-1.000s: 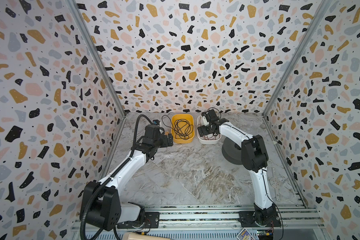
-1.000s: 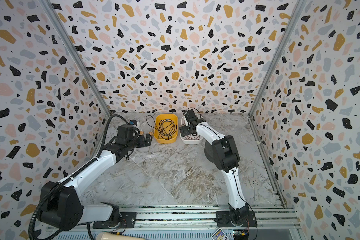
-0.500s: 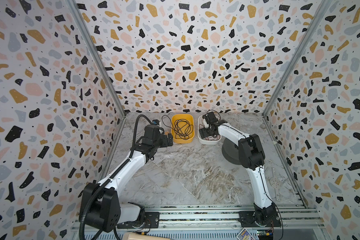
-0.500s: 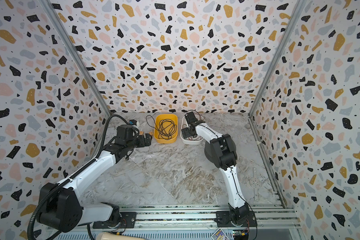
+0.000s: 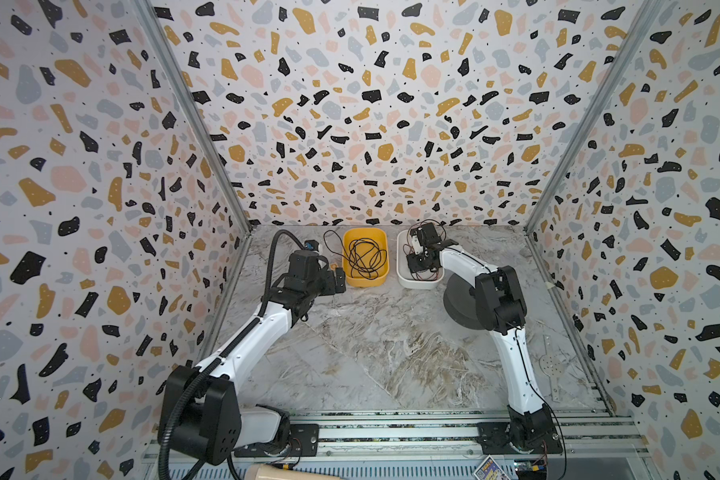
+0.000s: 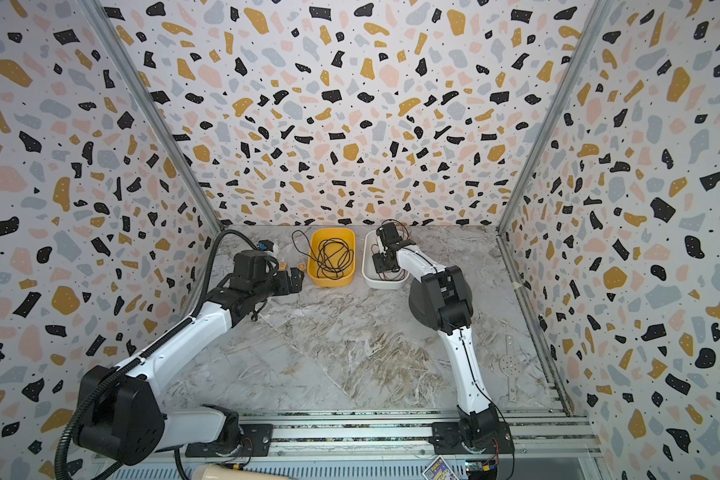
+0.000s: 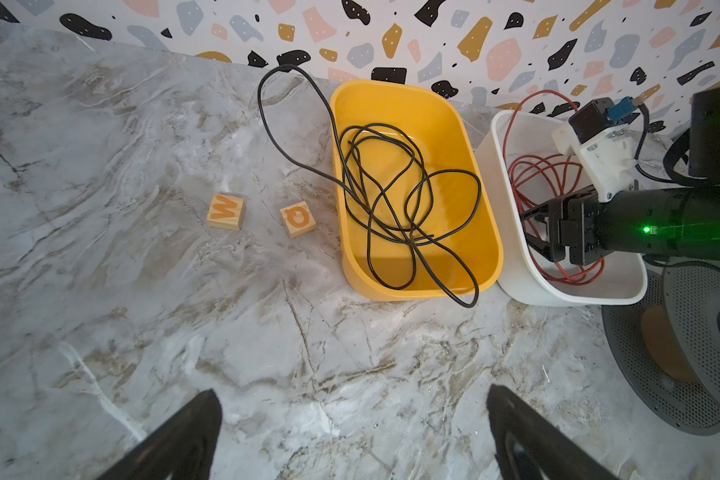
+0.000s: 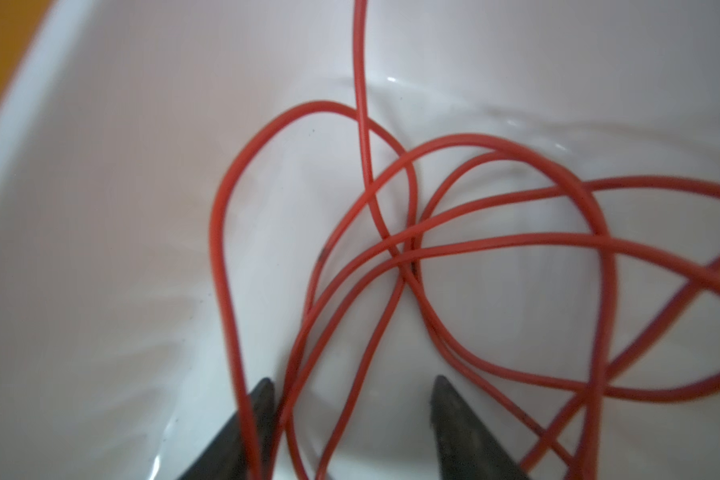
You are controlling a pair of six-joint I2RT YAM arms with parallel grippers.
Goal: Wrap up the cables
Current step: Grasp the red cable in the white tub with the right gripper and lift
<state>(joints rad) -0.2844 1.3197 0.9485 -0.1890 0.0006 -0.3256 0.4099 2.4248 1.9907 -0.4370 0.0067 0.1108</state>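
The red-orange wire (image 8: 408,249) lies in loose, crossing loops on the floor of the white tub (image 7: 512,266). One loop arches up over the tub's rim on the wall side. The tub stands just beside the yellow tub (image 7: 391,291), which holds the similar black wire (image 7: 391,187).

The right jaws are down inside the white tub. They stand partly apart, with several strands running between the tips and one strand lying across a finger (image 8: 258,399). Nothing is pinched yet. The left jaws are wide open over bare surface (image 7: 350,353) and hold nothing.

The wire looks very light, thin and limp, with a smooth jacket that will probably slide through a loose pinch. It keeps soft curves rather than kinks, so it should bend without damage. The loops overlap, though, so lifting one strand will likely drag others up and tighten the crossings into a snarl.

The best hold is probably a single strand near a free end, clear of the knot of crossings at the middle of the heap. No end is visible in these views. The rising loop is the easiest stretch to isolate.
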